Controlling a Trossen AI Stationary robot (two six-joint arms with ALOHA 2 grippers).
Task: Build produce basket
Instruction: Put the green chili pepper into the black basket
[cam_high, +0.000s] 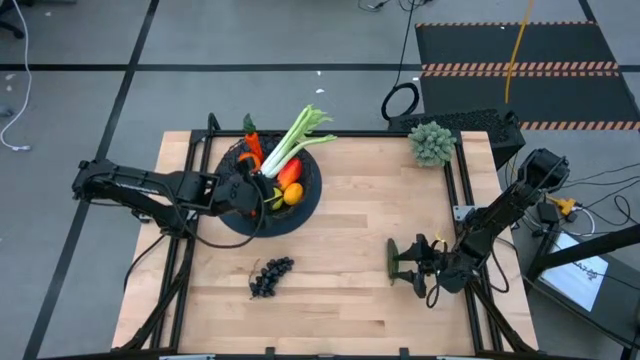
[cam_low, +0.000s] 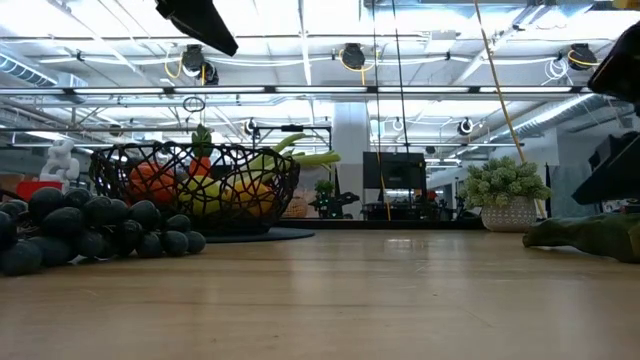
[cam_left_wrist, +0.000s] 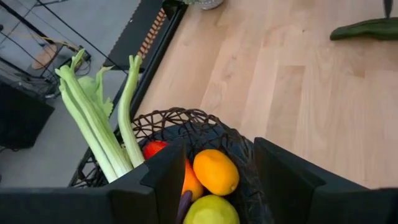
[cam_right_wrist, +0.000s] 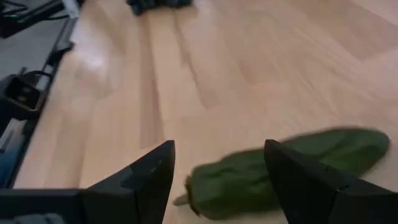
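Two open fingers of the right gripper (cam_right_wrist: 217, 180) hold nothing and stand on the same side of the cucumber (cam_right_wrist: 286, 171), which lies flat crosswise on the table (cam_high: 350, 220).

Black wire basket (cam_high: 306, 192) holds produce; grapes (cam_high: 270, 276) and cucumber (cam_high: 393, 262) lie outside.

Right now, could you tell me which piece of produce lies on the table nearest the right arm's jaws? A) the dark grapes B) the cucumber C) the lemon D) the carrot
B: the cucumber lies on the bare wood just ahead of the right gripper; the grapes sit farther off, near the basket.
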